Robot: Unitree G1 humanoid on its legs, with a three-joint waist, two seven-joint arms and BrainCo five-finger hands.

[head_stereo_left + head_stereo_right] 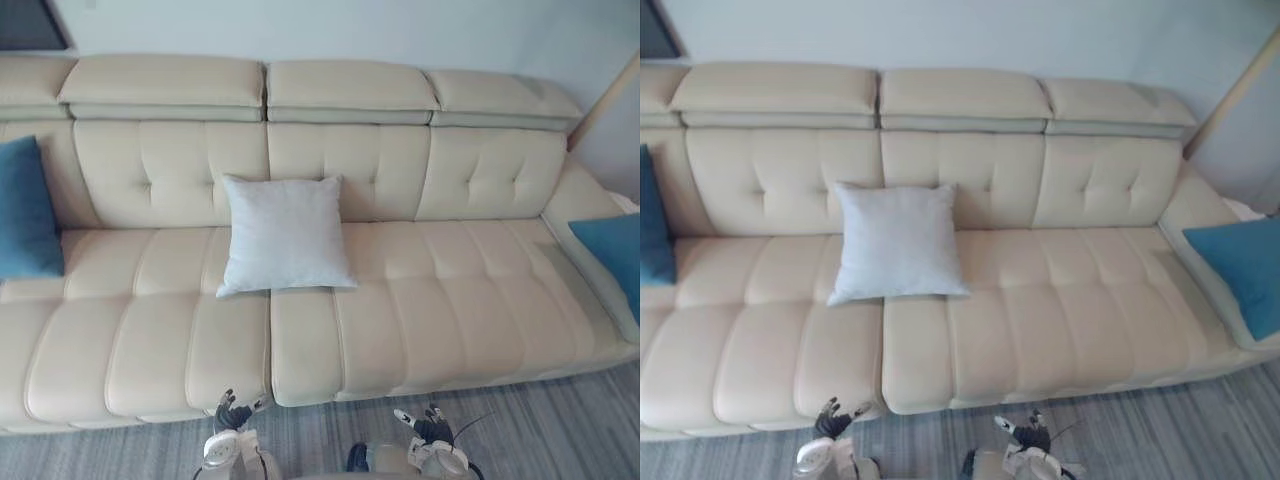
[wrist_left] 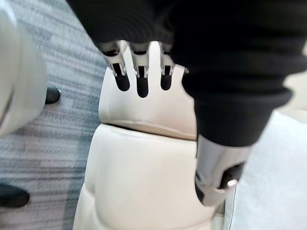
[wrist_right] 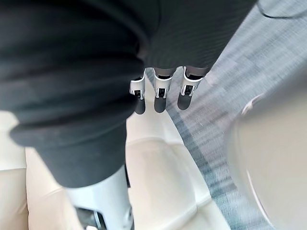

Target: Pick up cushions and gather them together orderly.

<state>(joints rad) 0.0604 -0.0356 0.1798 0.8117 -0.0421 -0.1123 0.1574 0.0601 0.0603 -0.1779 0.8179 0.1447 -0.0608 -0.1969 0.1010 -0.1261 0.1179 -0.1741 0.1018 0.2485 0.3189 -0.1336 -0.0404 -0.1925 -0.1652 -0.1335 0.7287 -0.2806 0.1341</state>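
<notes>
Both L hand (image 1: 232, 412) & R hand (image 1: 428, 423) fingers loose, empty in wrist views; eye views add white cushion (image 1: 285, 235).

Smooth leather-look sofa (image 1: 450, 300) with a soft sheen, pale grey cushion (image 1: 285, 235) in matt cloth, left blue cushion (image 1: 25, 210) and right blue cushion (image 1: 615, 255) — matt cloth too, matt streaked floor (image 1: 540, 430), left hand (image 2: 142, 72) in shiny silver — matt dark ribbed cover.

Silver fingers (image 2: 142, 76), dark tips, black ribbed cover (image 2: 230, 62)
</notes>
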